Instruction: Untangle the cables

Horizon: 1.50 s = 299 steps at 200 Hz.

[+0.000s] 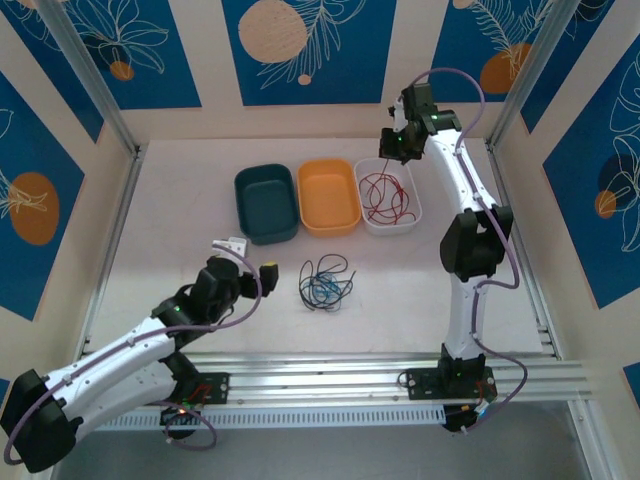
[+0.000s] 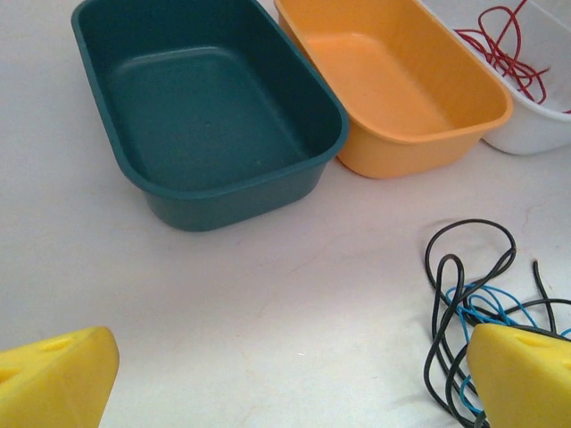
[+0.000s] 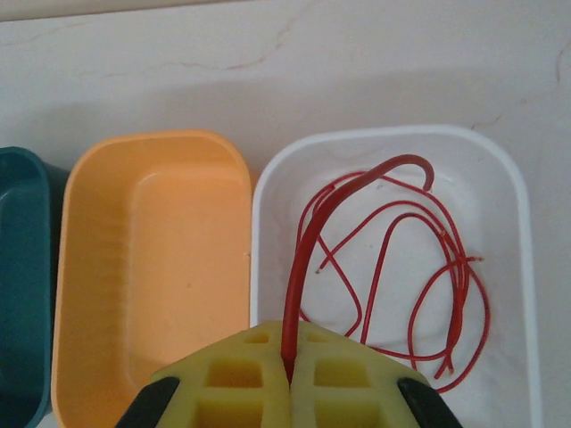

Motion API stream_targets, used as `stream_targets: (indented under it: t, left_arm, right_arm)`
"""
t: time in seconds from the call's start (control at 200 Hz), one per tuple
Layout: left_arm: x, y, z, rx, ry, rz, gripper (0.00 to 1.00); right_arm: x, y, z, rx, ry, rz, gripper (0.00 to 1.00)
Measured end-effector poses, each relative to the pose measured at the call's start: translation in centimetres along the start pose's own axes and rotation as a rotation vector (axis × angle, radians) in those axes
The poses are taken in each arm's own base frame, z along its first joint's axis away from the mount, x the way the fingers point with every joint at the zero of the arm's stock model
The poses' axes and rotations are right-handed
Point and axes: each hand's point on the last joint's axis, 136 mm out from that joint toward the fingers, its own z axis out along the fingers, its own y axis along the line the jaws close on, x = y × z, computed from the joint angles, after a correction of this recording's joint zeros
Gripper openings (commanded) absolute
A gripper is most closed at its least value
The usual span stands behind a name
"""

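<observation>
A red cable (image 3: 393, 259) lies in loose loops inside the white bin (image 3: 277, 178), and one strand of it rises into my right gripper (image 3: 290, 374), which is shut on it above the bin's far edge. From above, that gripper (image 1: 398, 148) hangs over the white bin (image 1: 412, 222) with the red cable (image 1: 385, 195) under it. A tangle of black and blue cables (image 1: 325, 282) lies on the table in front of the bins. My left gripper (image 1: 255, 262) stands open to the left of the black and blue cables (image 2: 473, 303), and its yellow fingertips (image 2: 522, 379) are spread wide.
A dark teal bin (image 1: 266, 203) and an orange bin (image 1: 328, 195) stand side by side left of the white one, both without contents. The teal bin (image 2: 210, 116) and orange bin (image 2: 393, 80) sit ahead of the left gripper. An aluminium rail (image 1: 380, 375) runs along the near edge.
</observation>
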Motion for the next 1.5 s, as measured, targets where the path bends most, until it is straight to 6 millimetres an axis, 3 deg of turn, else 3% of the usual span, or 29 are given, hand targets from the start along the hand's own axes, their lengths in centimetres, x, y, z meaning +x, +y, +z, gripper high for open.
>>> stream_targets:
  t: [0.24, 0.395, 0.635, 0.74, 0.935, 1.05, 1.151, 1.226, 1.376, 1.496]
  left_arm:
    - [-0.2, -0.9, 0.3, 0.046, -0.001, -0.019, 1.00]
    - [0.7, -1.2, 0.9, 0.052, 0.035, -0.009, 1.00]
    - [1.1, -1.7, 1.5, 0.066, 0.062, -0.004, 1.00]
    - [1.0, -1.9, 1.8, 0.071, 0.065, -0.004, 1.00]
    - [0.9, -2.4, 2.2, 0.084, 0.075, -0.004, 1.00]
    - [0.7, -2.7, 2.3, 0.096, 0.079, -0.005, 1.00]
    - [0.3, -2.9, 2.2, 0.100, 0.072, -0.007, 1.00]
    - [0.0, -3.0, 2.2, 0.101, 0.069, -0.009, 1.00]
    - [0.0, -2.9, 2.2, 0.098, 0.071, -0.016, 1.00]
    - [-0.1, -2.9, 2.1, 0.098, 0.070, -0.033, 1.00]
  right_arm:
    - [2.0, -2.1, 2.3, 0.018, 0.082, 0.078, 0.00]
    - [3.7, -2.3, 3.8, 0.010, 0.144, 0.106, 0.08]
    - [6.6, -3.6, 7.2, 0.039, 0.256, 0.154, 0.11]
    - [7.5, -4.2, 7.8, 0.066, 0.288, 0.167, 0.20]
    - [8.3, -4.9, 7.6, 0.107, 0.309, 0.182, 0.50]
    - [8.7, -5.1, 6.5, 0.127, 0.311, 0.187, 0.56]
    - [8.0, -4.6, 4.2, 0.131, 0.273, 0.183, 0.60]
    - [7.2, -4.1, 1.7, 0.133, 0.222, 0.182, 0.79]
    - [5.9, -2.3, -4.0, 0.122, 0.105, 0.152, 0.79]
    - [6.2, -0.6, -7.4, 0.117, 0.040, 0.112, 0.79]
